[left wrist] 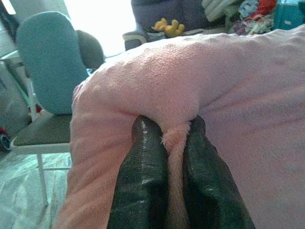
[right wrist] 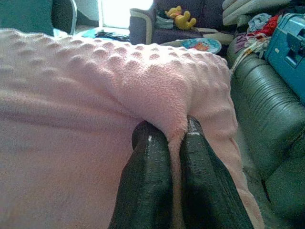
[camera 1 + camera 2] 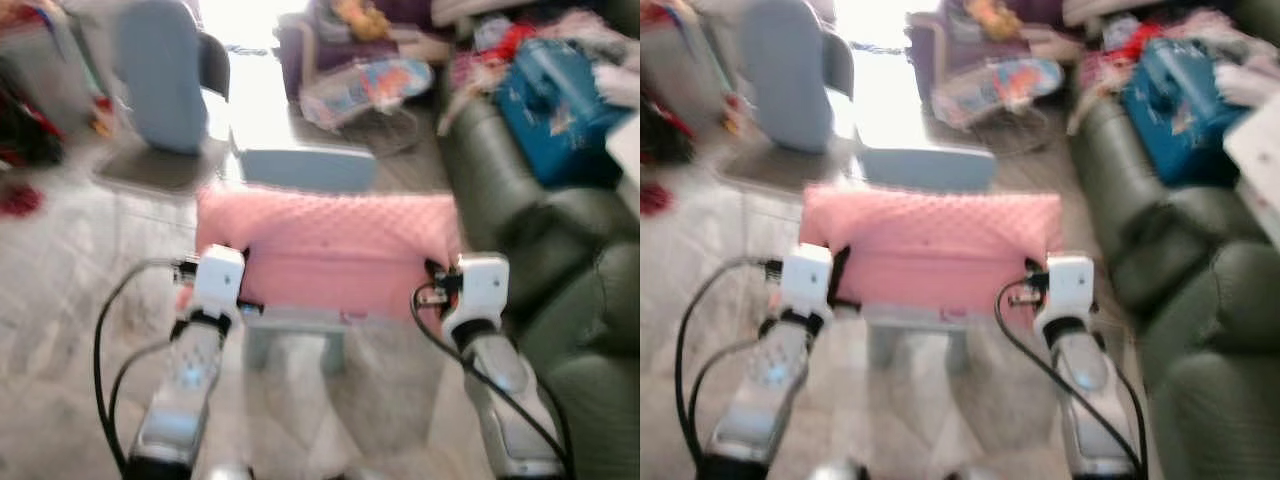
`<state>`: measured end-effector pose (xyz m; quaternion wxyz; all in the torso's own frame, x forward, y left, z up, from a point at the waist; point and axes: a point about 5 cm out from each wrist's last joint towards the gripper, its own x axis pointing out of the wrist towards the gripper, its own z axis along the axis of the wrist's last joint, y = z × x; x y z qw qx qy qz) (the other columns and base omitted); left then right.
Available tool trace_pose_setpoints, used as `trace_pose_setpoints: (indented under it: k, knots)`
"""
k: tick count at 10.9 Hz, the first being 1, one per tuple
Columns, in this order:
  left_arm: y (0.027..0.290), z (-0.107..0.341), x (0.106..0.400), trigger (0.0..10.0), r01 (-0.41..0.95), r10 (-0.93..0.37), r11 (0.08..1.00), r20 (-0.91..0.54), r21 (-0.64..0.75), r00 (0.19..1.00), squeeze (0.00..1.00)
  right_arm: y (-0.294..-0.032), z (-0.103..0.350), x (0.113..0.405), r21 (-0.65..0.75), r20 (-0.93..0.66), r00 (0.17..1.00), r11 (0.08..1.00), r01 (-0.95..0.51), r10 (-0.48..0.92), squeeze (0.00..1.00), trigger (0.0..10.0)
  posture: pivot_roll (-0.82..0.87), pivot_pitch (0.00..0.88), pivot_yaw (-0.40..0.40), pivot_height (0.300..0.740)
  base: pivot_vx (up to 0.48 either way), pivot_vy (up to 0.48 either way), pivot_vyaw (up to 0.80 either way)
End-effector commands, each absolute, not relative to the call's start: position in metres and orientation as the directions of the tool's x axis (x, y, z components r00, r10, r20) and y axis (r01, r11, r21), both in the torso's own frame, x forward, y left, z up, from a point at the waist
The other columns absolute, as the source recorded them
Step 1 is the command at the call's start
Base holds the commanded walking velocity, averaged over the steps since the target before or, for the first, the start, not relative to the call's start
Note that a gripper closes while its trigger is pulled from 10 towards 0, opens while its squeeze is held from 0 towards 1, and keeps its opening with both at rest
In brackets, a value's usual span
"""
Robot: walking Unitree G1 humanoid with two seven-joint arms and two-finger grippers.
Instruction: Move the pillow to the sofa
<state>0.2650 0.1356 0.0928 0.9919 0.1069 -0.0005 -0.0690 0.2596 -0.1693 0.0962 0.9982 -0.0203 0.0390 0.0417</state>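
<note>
A pink bumpy pillow point(image 3: 330, 250) hangs between my two arms, held up in front of me above the floor. My left gripper point(image 1: 171, 131) is shut on a pinched fold at the pillow's point(image 1: 214, 81) left end. At the right end my right gripper point(image 2: 172, 129) is shut on a fold of the same pillow point(image 2: 95, 95). The dark green sofa point(image 3: 560, 250) runs along my right side, close to the pillow's right end. Both head views are blurred.
A blue case point(image 3: 555, 95) and heaped clothes point(image 3: 520, 40) lie on the sofa's far part. A low pale table point(image 3: 305, 170) stands just beyond the pillow. A chair with a blue cushion point(image 3: 160, 75) is at the far left, a purple armchair point(image 3: 340, 40) behind.
</note>
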Motion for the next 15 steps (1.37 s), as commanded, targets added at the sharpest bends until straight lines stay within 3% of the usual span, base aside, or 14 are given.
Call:
trace_pose_setpoints:
  k: [1, 4, 9, 13, 15]
  knots:
    - [0.140, 0.099, 0.267, 10.0, 0.134, -0.139, 0.968, 0.007, 0.210, 0.990, 0.00, -0.179, 0.102, 0.265, -0.057, -0.058, 0.997, 0.997, -0.047, 0.044, 0.00, 10.0, -0.03, 0.029, -0.039, 0.740, 0.000, 0.000, 0.00]
    - [0.135, 0.105, 0.270, 10.0, 0.197, -0.206, 0.962, 0.030, 0.189, 0.978, 0.00, -0.178, 0.103, 0.269, -0.066, -0.055, 0.997, 0.996, -0.054, 0.050, 0.00, 10.0, -0.04, 0.047, -0.044, 0.740, 0.000, 0.000, -0.80]
    - [0.128, 0.102, 0.265, 10.0, 0.252, -0.259, 0.952, 0.022, 0.173, 0.966, 0.00, -0.174, 0.097, 0.265, -0.062, -0.072, 0.996, 0.996, -0.066, 0.061, 0.00, 10.0, -0.04, 0.061, -0.045, 0.740, 0.256, 0.000, -0.64]
    - [0.125, 0.099, 0.262, 10.0, 0.270, -0.275, 0.949, 0.008, 0.161, 0.961, 0.00, -0.175, 0.092, 0.259, -0.053, -0.089, 0.994, 0.997, -0.062, 0.058, 0.00, 10.0, -0.04, 0.056, -0.048, 0.740, 0.000, 0.000, 0.00]
    - [0.124, 0.099, 0.262, 10.0, 0.284, -0.289, 0.946, 0.010, 0.155, 0.957, 0.00, -0.175, 0.091, 0.259, -0.053, -0.089, 0.994, 0.997, -0.062, 0.057, 0.00, 10.0, -0.04, 0.051, -0.052, 0.740, 0.154, 0.000, -0.80]
